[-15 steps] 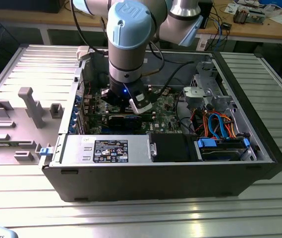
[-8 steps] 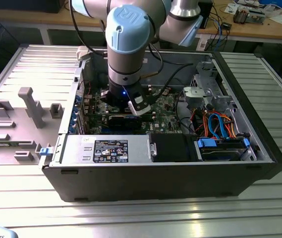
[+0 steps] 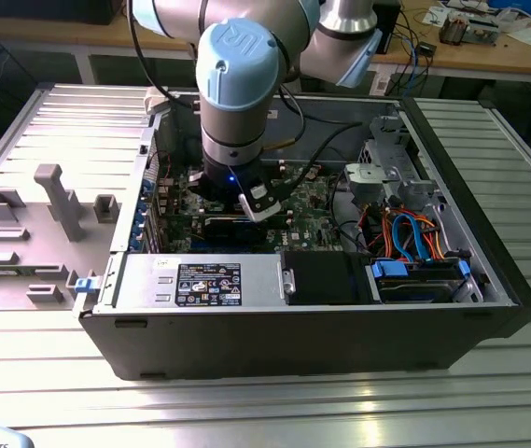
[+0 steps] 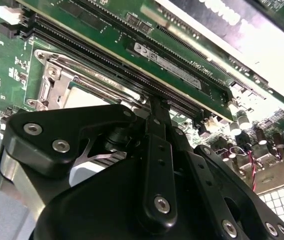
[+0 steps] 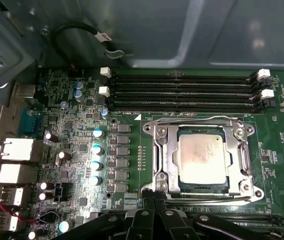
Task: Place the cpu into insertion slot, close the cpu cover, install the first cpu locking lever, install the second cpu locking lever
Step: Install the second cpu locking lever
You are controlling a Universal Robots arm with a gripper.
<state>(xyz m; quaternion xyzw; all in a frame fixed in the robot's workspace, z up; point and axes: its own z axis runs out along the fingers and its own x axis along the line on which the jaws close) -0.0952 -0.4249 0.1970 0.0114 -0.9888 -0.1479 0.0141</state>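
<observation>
The arm is down inside the open PC case, its blue-capped wrist hanging over the green board in the exterior view. On that view's right sit the drive cage and a bundle of orange and blue cables; along the near edge lies the power supply. A grey fixture tray lies outside the case on the exterior view's left.

The first wrist view looks straight onto the board: the cpu lies in the slot, silver-tan face up, and the cover frames it flat. Just beside the socket run the memory slots, white clips at their ends. Small capacitors crowd the other side, and a black cable loops by the case wall.

The gripper sits at the socket's edge, fingers drawn together, nothing between them. The second wrist view shows the closed fingertips against the socket frame.
</observation>
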